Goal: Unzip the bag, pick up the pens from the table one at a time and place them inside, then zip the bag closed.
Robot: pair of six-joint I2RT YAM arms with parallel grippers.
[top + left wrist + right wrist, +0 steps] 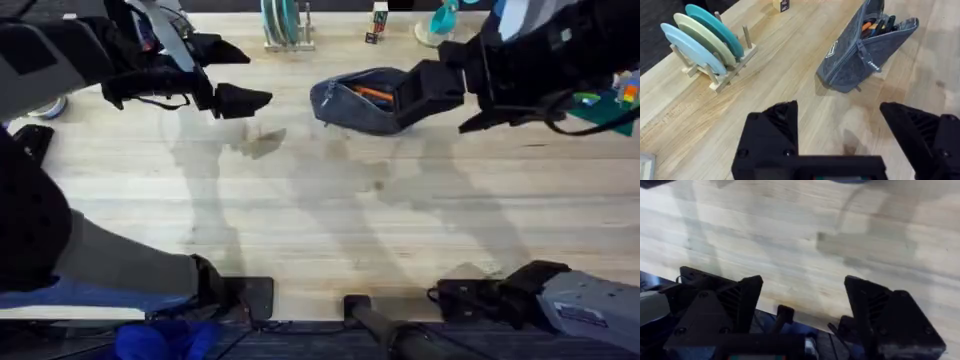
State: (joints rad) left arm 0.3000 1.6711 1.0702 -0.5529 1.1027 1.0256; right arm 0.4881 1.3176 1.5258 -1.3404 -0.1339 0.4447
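Note:
The grey-blue bag (350, 105) lies at the back middle of the table (320, 220) with its zipper undone and its mouth gaping. An orange pen (374, 93) shows inside it. In the left wrist view the bag (860, 60) holds the orange pen (867, 26) and a black pen (880, 27) beside it. My left gripper (235, 78) hovers to the left of the bag, open and holding nothing (839, 107). My right gripper (435, 90) is at the bag's right end, open, with bare tabletop between its fingers (804, 280).
A wooden rack of plates (285, 25) (705, 42) stands at the back, left of the bag. A small box (378, 20) and a teal object (440, 20) sit behind the bag. Coloured items (610, 100) lie at the far right.

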